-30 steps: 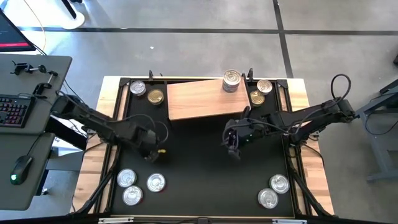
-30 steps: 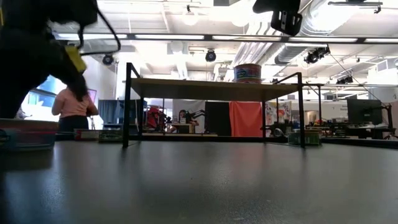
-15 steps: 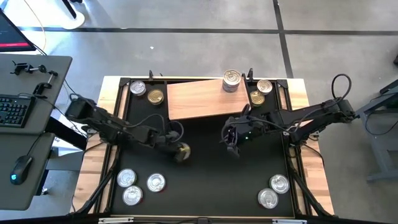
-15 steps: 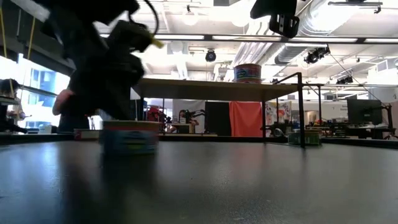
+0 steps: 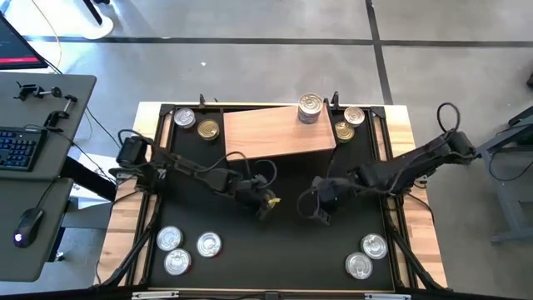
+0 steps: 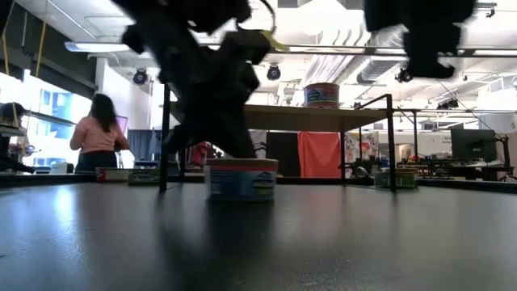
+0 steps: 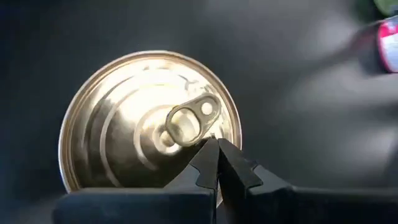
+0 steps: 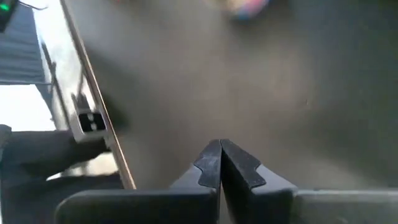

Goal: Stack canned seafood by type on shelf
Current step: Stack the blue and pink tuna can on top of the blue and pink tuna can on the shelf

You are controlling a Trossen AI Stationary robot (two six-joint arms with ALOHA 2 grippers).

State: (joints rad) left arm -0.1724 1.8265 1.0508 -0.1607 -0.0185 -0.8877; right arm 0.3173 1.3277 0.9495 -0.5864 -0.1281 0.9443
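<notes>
The left arm reaches low across the black mat (image 5: 250,242), its gripper (image 7: 217,163) with fingers pressed together, tips touching the pull-ring side of a round gold-lidded tin (image 7: 149,121) directly beneath it. The right gripper (image 5: 321,208), also closed and empty, hangs just beside. The light-brown wooden shelf (image 5: 275,133) lies beyond both.

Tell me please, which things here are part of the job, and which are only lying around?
Part of the job:
- shelf, with a stack of cans on it
- gold-lid can under the left gripper
- loose cans on the mat
- right gripper, over the mat

Lying around:
- keyboard
- mouse
- person in the room behind
</notes>
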